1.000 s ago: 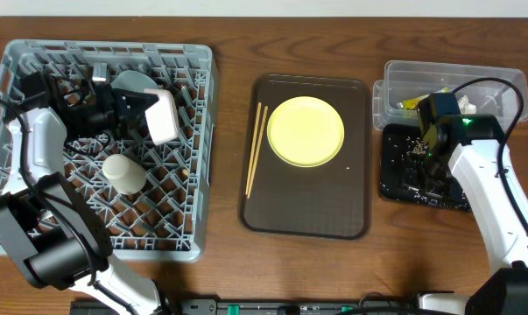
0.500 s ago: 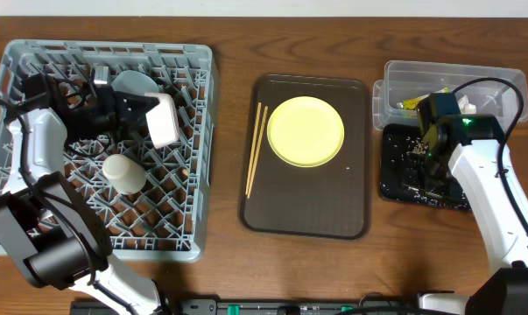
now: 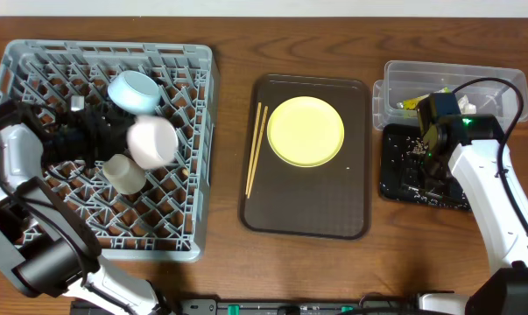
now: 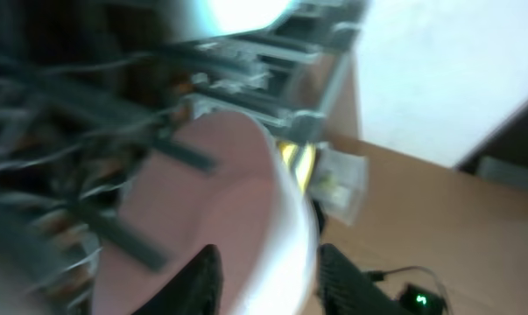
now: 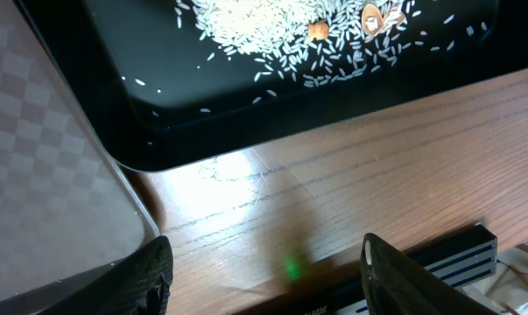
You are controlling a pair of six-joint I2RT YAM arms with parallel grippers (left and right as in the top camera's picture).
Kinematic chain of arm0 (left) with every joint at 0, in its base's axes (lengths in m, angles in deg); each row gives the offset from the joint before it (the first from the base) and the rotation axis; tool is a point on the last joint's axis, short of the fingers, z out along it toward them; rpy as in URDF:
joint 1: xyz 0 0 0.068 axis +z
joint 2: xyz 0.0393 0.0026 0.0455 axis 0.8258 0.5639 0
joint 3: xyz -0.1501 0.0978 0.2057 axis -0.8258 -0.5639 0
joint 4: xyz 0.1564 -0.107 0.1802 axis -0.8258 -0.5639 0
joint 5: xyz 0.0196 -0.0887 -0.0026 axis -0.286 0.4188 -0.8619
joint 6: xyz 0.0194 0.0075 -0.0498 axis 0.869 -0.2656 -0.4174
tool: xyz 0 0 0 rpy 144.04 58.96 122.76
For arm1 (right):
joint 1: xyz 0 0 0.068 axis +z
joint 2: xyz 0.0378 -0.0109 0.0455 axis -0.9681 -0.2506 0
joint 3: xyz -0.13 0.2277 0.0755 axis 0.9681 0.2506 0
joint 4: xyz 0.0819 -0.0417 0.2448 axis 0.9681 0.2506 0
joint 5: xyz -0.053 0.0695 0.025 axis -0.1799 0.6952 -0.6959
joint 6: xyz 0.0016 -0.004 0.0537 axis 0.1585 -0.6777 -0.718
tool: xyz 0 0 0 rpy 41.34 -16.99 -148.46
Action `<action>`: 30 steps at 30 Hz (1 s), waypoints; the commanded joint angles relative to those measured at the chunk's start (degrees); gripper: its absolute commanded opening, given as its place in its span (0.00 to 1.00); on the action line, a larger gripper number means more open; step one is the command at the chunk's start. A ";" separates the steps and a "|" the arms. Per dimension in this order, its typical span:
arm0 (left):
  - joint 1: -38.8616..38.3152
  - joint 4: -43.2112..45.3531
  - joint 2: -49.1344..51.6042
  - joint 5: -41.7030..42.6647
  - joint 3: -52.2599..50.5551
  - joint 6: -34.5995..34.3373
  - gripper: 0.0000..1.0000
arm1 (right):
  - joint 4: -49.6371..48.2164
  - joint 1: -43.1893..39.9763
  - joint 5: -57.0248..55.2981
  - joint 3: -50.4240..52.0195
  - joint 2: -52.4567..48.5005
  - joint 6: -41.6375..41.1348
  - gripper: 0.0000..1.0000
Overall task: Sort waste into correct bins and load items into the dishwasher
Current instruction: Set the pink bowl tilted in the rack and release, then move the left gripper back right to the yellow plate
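Observation:
The grey dish rack (image 3: 36, 229) holds a light blue bowl (image 3: 134, 90), a small white cup (image 3: 123, 173) and a white bowl (image 3: 153, 142). My left gripper (image 3: 122, 138) is inside the rack, opening at the white bowl's rim (image 4: 285, 219), fingers on either side (image 4: 272, 282). The yellow plate (image 3: 306, 130) and the chopsticks (image 3: 254, 149) lie on the brown serving tray (image 3: 307, 214). My right gripper (image 5: 264, 254) is open and empty, low over the table at the front edge of the black tray (image 5: 115, 87), which holds rice crumbs (image 5: 272, 35).
The clear tub (image 3: 496, 80) behind the black tray (image 3: 402, 188) holds the snack wrapper (image 3: 410, 103) and something white (image 3: 468, 108). A black rail (image 5: 456, 249) runs along the table's front edge. The left wrist view is blurred.
My left arm has drawn back to the left and turned. The white bowl moved down and left, from on edge to showing a round face. The light blue bowl is now uncovered. Right arm still.

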 commanded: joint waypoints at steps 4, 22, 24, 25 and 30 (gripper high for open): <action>1.33 -1.01 -0.63 -12.59 -0.63 0.26 0.61 | -0.15 -0.37 -0.59 -0.59 -0.04 -0.39 0.67; -9.31 4.00 -25.94 -22.62 1.42 0.28 0.77 | -0.37 -0.37 0.17 -0.59 -0.04 -0.44 0.68; -14.73 4.98 -28.00 -26.69 1.42 0.28 0.81 | -0.35 -0.37 0.33 -0.59 -0.04 -0.68 0.69; -18.25 5.46 -28.76 -29.70 1.42 0.28 0.83 | -0.35 -0.37 0.33 -0.59 -0.04 -0.68 0.69; -34.40 6.95 -28.44 -40.76 1.38 0.26 0.87 | -0.35 -0.37 0.74 -0.59 -0.04 -0.66 0.71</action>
